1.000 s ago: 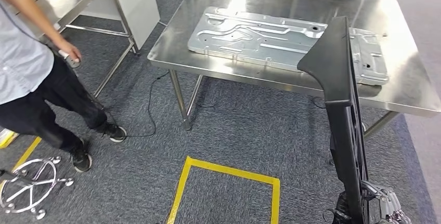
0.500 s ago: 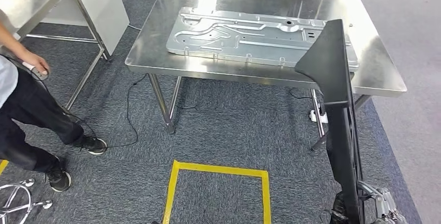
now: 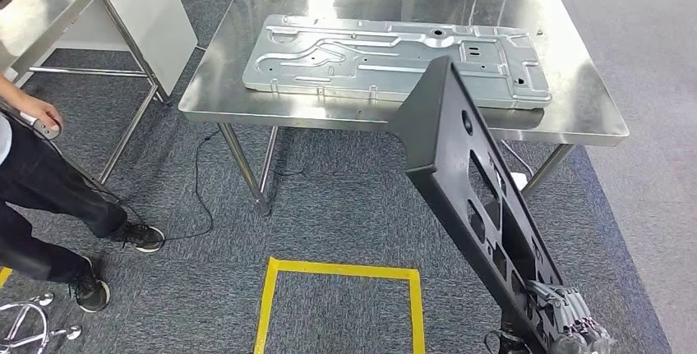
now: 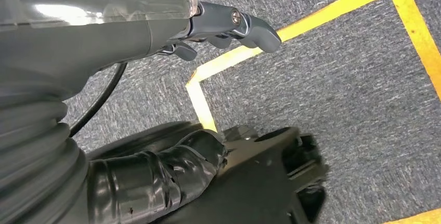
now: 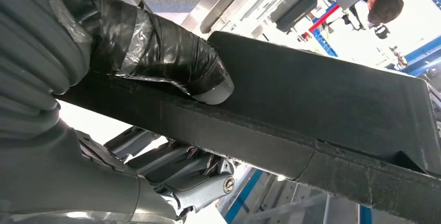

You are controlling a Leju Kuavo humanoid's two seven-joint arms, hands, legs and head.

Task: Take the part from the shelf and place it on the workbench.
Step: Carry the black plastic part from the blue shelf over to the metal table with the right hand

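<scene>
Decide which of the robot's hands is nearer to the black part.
Right. The right hand grips the black part at its lower end; the left hand hangs over the carpet, holding nothing.

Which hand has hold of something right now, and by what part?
The right hand grips the black panel at its lower end, thumb over one face. The left hand holds nothing.

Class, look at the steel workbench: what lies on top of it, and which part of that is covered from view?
A large stamped metal plate lies flat on the workbench. The black part, held by the right hand, covers the plate's near edge toward the middle.
</scene>
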